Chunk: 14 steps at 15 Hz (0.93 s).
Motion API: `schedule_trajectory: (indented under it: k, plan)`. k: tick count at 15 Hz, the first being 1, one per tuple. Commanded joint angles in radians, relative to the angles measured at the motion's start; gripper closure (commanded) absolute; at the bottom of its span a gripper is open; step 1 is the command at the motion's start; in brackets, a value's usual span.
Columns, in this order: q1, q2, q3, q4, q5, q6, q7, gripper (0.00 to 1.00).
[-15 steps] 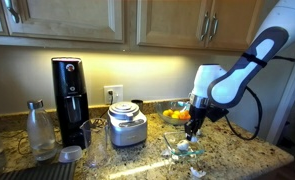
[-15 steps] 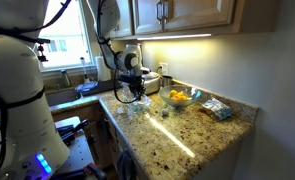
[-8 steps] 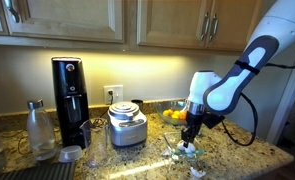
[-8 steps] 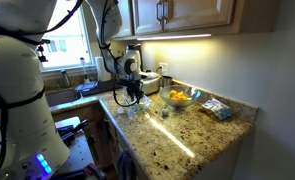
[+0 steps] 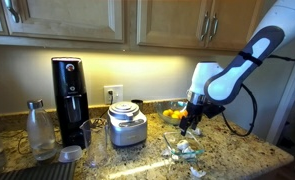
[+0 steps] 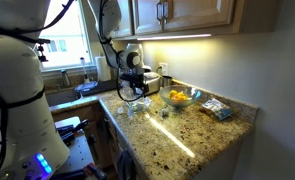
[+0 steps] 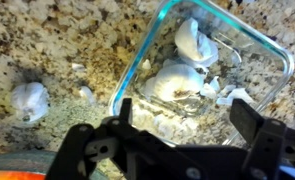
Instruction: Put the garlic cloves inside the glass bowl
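Observation:
In the wrist view the glass bowl (image 7: 133, 70) lies on the speckled granite counter with two whitish garlic cloves (image 7: 195, 40) inside, plus bits of skin. Another clove (image 7: 29, 100) rests on the counter outside the bowl, to its left. My gripper (image 7: 185, 125) hangs open just above the bowl's near part, with nothing between its dark fingers (image 7: 249, 120). In both exterior views the gripper (image 5: 190, 124) (image 6: 137, 91) hovers a little above the bowl (image 5: 187, 149). A loose clove (image 5: 197, 172) lies near the counter's front edge.
A bowl of orange and yellow fruit (image 5: 173, 115) (image 6: 177, 97) stands close behind the gripper. A steel appliance (image 5: 126, 126), a black machine (image 5: 69, 100) and a bottle (image 5: 39, 130) stand along the counter. A packet (image 6: 217, 110) lies by the counter end.
The gripper dipped down to the glass bowl, its jaws opened wide, and it has risen again above the bowl with nothing held.

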Motion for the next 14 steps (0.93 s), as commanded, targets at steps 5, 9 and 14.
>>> schedule_trajectory:
  k: [5,9,14]
  plan:
    - [-0.074,-0.079,-0.051,-0.031,0.000,-0.068,-0.070,0.00]
    - [-0.121,-0.036,-0.084,-0.014,-0.006,-0.031,-0.099,0.00]
    - [-0.167,0.028,-0.092,0.008,0.028,0.067,-0.092,0.00]
